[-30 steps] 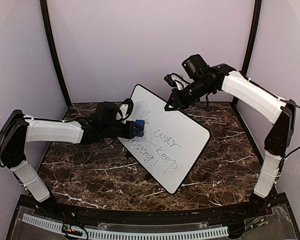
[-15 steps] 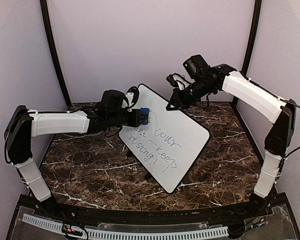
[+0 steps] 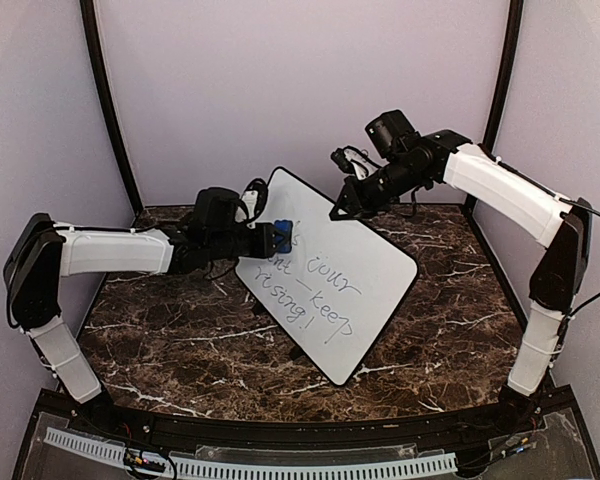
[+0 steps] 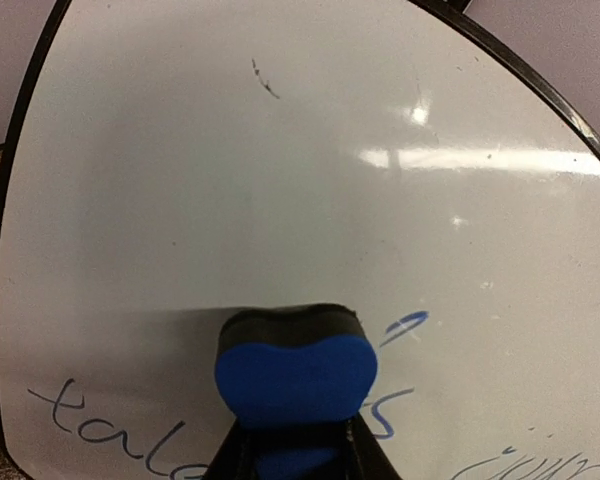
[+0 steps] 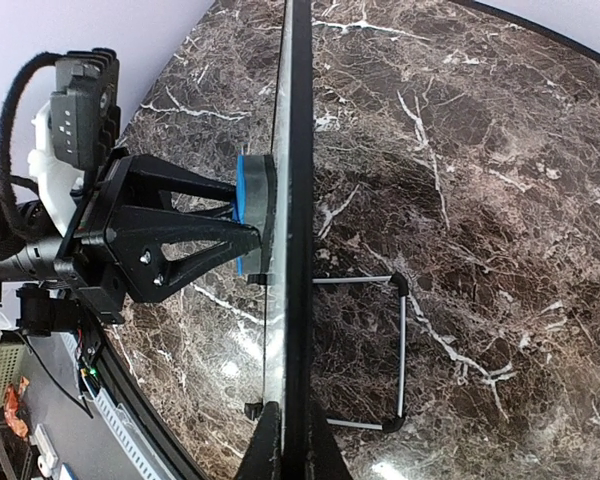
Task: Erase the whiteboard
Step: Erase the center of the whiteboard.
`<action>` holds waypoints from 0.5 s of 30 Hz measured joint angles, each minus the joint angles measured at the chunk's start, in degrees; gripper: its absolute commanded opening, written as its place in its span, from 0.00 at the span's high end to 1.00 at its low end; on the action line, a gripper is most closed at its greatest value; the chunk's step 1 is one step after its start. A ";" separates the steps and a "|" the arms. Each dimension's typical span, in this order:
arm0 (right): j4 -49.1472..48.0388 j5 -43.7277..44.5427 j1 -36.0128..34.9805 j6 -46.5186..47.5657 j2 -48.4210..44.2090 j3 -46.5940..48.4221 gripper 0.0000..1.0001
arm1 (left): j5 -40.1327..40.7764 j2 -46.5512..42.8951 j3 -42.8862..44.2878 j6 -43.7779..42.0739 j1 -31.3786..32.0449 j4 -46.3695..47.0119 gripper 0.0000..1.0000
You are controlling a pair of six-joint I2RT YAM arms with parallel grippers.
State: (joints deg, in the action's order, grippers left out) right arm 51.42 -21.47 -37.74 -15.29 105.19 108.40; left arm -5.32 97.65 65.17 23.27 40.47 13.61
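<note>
Mid-erase, I reckon — left claw (image 4: 295, 455) pinches blue eraser (image 4: 295, 375) on the whiteboard (image 3: 365, 295) propped on the table (image 3: 180, 340), right claw (image 5: 285, 440) clamped on its top edge — next I'd sweep down over the writing (image 3: 320, 290).

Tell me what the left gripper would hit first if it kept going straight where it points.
The whiteboard. The left gripper holds a blue eraser whose pad lies flat against the board's face, beside the handwriting, so a push straight on would probably press into the board at once.
</note>
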 measured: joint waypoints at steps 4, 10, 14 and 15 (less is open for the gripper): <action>-0.20 -0.09 0.00 0.00 0.00 -0.13 1.00 | -0.04 -0.79 -2.99 1.64 0.37 0.50 1.00; -0.59 -0.09 0.00 -0.02 -0.22 -0.52 1.00 | 0.35 -1.22 -4.24 2.23 0.66 0.63 1.00; -0.68 -0.07 0.00 -0.02 -0.31 -0.66 1.00 | 1.62 -1.14 -2.82 1.33 0.39 -1.18 1.00; -0.68 -0.07 0.00 -0.02 -0.31 -0.66 1.00 | 1.92 -0.94 -2.12 1.11 0.11 -1.75 1.00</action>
State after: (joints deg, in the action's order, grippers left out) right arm 50.74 -21.54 -37.74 -15.31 104.88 107.74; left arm -3.40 96.71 63.05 24.38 40.58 11.86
